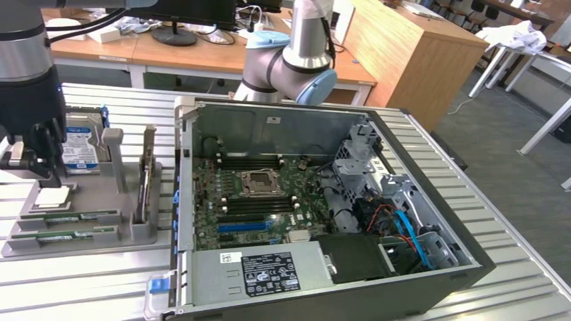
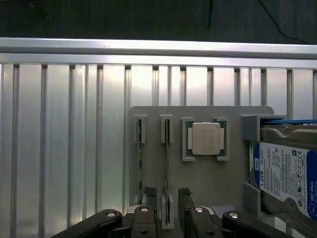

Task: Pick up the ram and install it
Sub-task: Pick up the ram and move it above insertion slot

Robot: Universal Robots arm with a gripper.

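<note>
Two rams stand on edge in a grey holder. The ram nearer the square silver processor shows edge-on as a thin green ram strip, and the second ram lies one slot over. My gripper hangs open above the holder, with one dark finger on each side of the nearer ram's line and not touching it. From outside, the gripper hangs over the holder at the exterior view's left, above the processor.
A silver hard drive with a blue-and-white label sits in the holder beside the processor. The open computer case lies mid-table, its motherboard showing an empty processor socket flanked by dark memory slots. The slatted metal table surrounds everything.
</note>
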